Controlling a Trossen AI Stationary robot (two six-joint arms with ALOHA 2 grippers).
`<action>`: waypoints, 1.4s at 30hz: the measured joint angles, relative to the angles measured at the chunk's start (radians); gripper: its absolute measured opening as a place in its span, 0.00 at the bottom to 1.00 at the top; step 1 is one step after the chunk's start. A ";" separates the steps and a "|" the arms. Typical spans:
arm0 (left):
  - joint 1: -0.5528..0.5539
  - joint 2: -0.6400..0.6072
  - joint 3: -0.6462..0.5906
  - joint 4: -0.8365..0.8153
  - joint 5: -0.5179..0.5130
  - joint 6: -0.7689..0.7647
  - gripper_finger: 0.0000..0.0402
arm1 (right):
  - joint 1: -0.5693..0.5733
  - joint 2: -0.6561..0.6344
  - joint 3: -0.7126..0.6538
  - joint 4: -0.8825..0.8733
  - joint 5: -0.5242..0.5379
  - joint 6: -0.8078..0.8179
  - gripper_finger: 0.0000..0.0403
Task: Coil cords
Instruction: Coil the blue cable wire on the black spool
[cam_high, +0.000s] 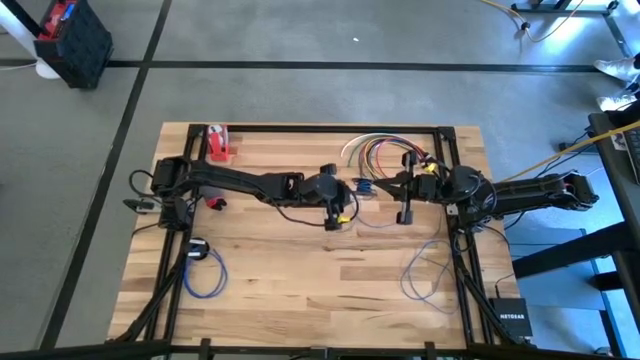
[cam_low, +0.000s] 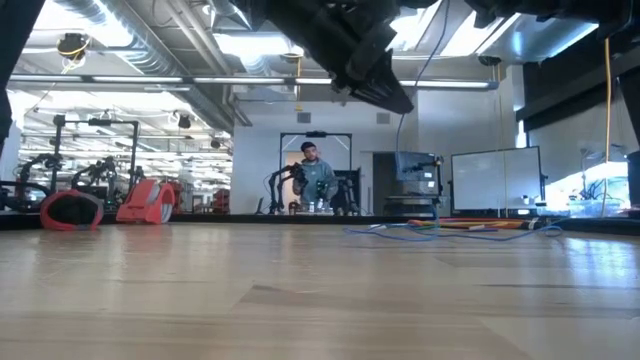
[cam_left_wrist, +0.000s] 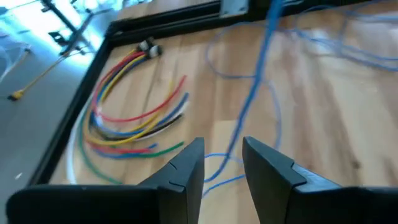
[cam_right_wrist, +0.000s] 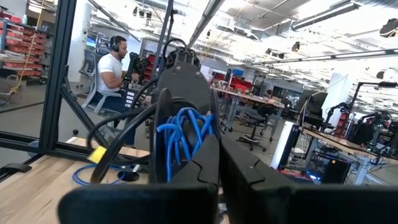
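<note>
I've got blue cord (cam_right_wrist: 183, 134) bunched in my right hand, fingers shut mid-surface. Its free run stretches down past my left hand, part open and empty, then trails to a loose loop (cam_high: 425, 270) on the right.

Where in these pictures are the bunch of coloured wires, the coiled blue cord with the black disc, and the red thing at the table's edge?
Coloured wires (cam_left_wrist: 134, 118): left wrist view, middle of the curved bundle.
Coiled blue cord (cam_high: 222, 284): high view, on its loop.
Red thing (cam_high: 218, 143): high view, its middle.
</note>
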 joint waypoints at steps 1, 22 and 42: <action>-0.001 0.006 0.001 0.009 0.004 0.003 0.26 | 0.000 0.000 0.000 0.000 0.000 0.000 0.02; -0.035 -0.161 0.000 -0.268 -0.234 -0.125 0.01 | 0.000 0.000 0.000 -0.064 0.005 -0.065 0.02; -0.069 -0.296 0.000 -0.249 -0.209 -0.232 0.01 | 0.000 0.212 0.032 -0.100 0.422 -0.291 0.02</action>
